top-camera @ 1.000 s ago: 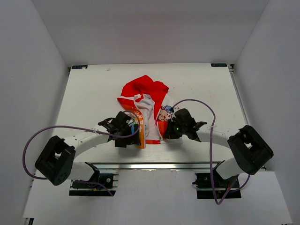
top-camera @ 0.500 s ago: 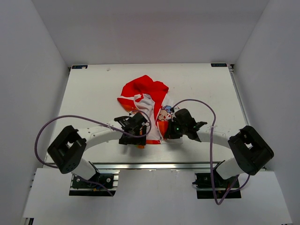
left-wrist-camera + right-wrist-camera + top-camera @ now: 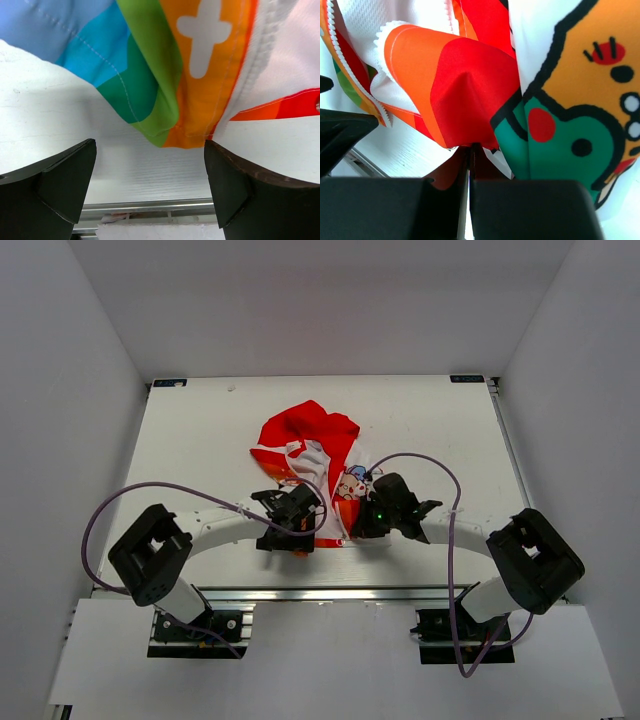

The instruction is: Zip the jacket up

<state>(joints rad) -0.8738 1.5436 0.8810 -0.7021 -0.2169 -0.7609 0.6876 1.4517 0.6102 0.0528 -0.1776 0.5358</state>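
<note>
The jacket lies crumpled mid-table, red hood at the far end. My left gripper is at its near hem, open and empty. In the left wrist view the rainbow-striped hem hangs just beyond the gripper, with the zipper tape to the right and nothing between the fingers. My right gripper is shut on a red and orange fold of the jacket's near hem, pinched at the gripper. The white cartoon-print half hangs to the right of it.
The table's near edge with its aluminium rail runs just behind both grippers and shows in the left wrist view. Purple cables loop over both arms. White walls enclose the table on three sides.
My left arm has shifted slightly right at the jacket's near hem, covering the rainbow half from above. The right gripper and its hold have not moved.
</note>
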